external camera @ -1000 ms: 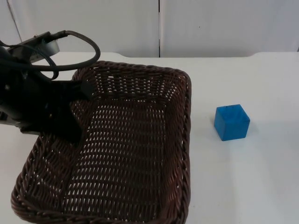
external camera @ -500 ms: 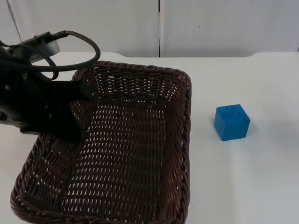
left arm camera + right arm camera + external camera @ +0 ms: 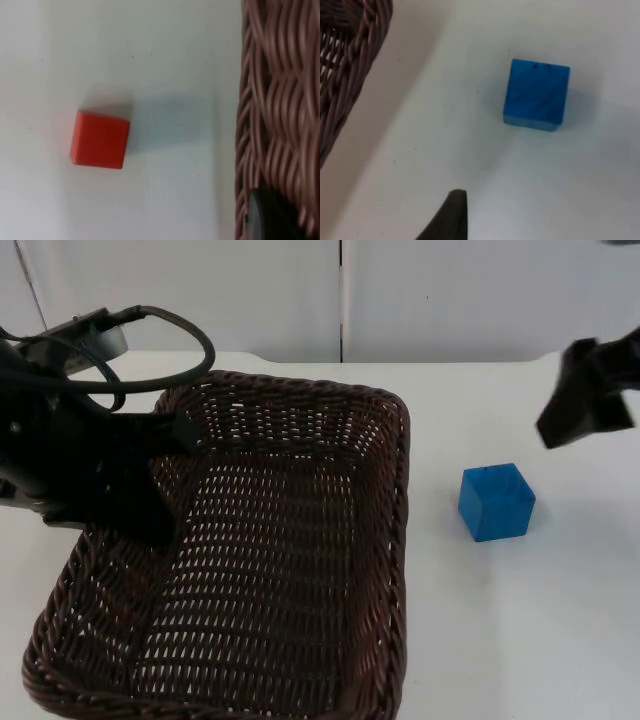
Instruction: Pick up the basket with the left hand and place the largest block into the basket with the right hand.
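Basket [image 3: 250, 560]: dark wicker, near-left part of the table [image 3: 520, 640], one long side reaching toward the near edge. Looks raised, judging by the shadow under its rim in the right wrist view. Empty inside.

Left gripper [image 3: 165, 455]: at the basket's left rim, far half. A black fingertip rests against the weave in the left wrist view; I judge it clamped on the rim, though the fingers themselves are mostly hidden by the arm.

Red block [image 3: 99, 139]: on the table just outside the basket's left wall, apart from it. Appears smaller than the blue one, though that is a judgement across two cameras.

Blue block [image 3: 496, 501]: right of the basket, about midway between near and far table edges, well apart from the rim. Flat on one face, roughly cubic, so no long axis to align to.

Right gripper [image 3: 585, 395]: above the table beyond and to the right of the blue block, not touching it. Finger spread: cannot tell.

Key relation: the blue block lies toward the near-left from the right gripper, with bare table between. The right arm is plainly nearer. Nothing obstructs the approach; the basket rim matters only on the carry-over.
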